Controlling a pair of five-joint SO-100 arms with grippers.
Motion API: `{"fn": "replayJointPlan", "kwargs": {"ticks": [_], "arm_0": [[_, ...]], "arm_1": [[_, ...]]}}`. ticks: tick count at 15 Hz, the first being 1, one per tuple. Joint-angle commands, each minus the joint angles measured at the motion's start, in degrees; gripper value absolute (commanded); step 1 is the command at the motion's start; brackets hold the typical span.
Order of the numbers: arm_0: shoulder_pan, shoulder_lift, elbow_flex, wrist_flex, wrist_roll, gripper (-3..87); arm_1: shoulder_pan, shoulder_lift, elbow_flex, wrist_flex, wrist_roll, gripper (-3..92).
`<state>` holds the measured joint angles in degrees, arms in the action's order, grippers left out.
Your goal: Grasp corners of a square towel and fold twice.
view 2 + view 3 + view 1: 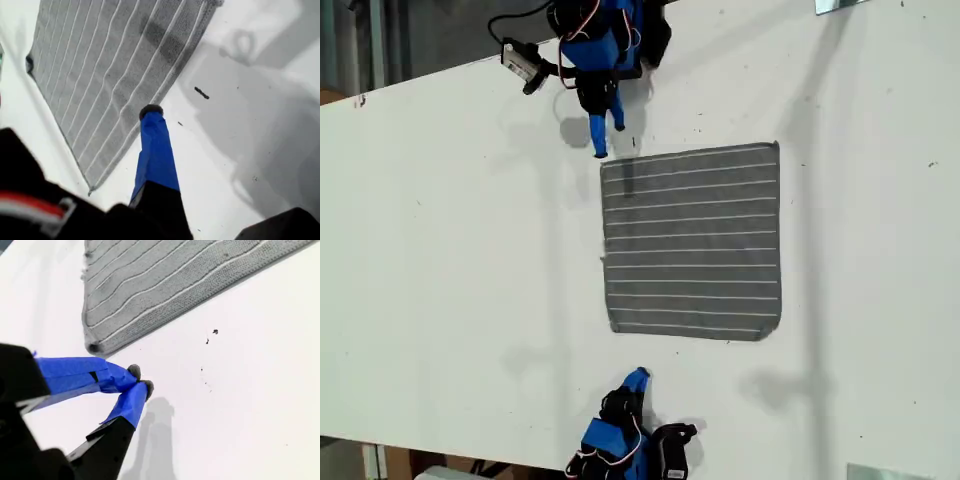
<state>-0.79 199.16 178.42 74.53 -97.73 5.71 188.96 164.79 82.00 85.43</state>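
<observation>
A: Towel point(690, 240) flat and unfolded mid-worktop point(450, 250), between the two arms, no corner lifted.

B: Grippers?

A: My second gripper point(140, 379) has its tips pressed together on nothing, on bare worktop just beside the nearest corner point(92, 346). My first gripper point(150, 112) is by the towel's edge, near the opposite corner point(605, 166) on the same side. Its two fingers are spread wide apart.

B: How to take the corners?

A: My judgement: have each gripper spread first, come in low with one finger sliding under the hem, and pinch well inside the rounded tip. Lift both corners evenly so the stripes stay parallel.
</observation>
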Motion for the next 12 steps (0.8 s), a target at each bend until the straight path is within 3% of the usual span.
{"fn": "replayJointPlan", "kwargs": {"ticks": [1, 2, 4, 5, 6, 7, 8, 9, 10, 11, 12], "arm_0": [[1.1, 0.0, 0.4, 0.3, 1.5, 0.4], [1.1, -0.2, 0.4, 0.3, 0.4, -0.1], [1.1, -0.3, 0.4, 0.3, -0.6, -0.1], [0.2, -1.4, 0.4, 0.4, -3.8, 0.1], [0.2, -2.0, 0.4, 0.4, -6.9, 7.7], [-0.1, -0.7, 0.4, 0.4, -3.6, 7.7], [-0.1, 0.0, 0.4, 0.3, -1.4, 1.2], [3.1, 0.0, 0.4, -3.3, -0.8, 11.2], [2.3, -0.3, -1.1, -5.6, 2.3, 11.7], [0.6, -2.9, -5.2, -1.1, 2.4, 11.8], [0.8, -8.7, -9.6, 1.7, 1.0, 11.7]], "arm_1": [[-2.5, -0.2, -0.4, -1.7, -0.5, 26.2], [-3.8, -0.2, -0.2, -2.5, -0.5, 22.5], [-5.6, -0.2, -0.3, 0.3, 2.2, -0.2], [-7.1, -0.2, -0.2, 0.0, 3.7, -0.2], [-8.6, -0.2, -0.3, -0.2, 4.8, 0.4], [-9.5, -0.2, -0.8, 0.3, 5.0, 2.8], [-12.9, -0.2, -1.1, -1.6, 4.7, 15.4], [-13.4, -3.2, -2.8, -9.0, -0.7, 17.7], [-12.0, -20.0, -17.6, -3.4, -4.0, 19.8], [-12.1, -44.5, -37.0, 5.5, -5.8, 21.2], [-17.0, -61.7, -50.4, 7.5, -6.8, 25.7]]}}
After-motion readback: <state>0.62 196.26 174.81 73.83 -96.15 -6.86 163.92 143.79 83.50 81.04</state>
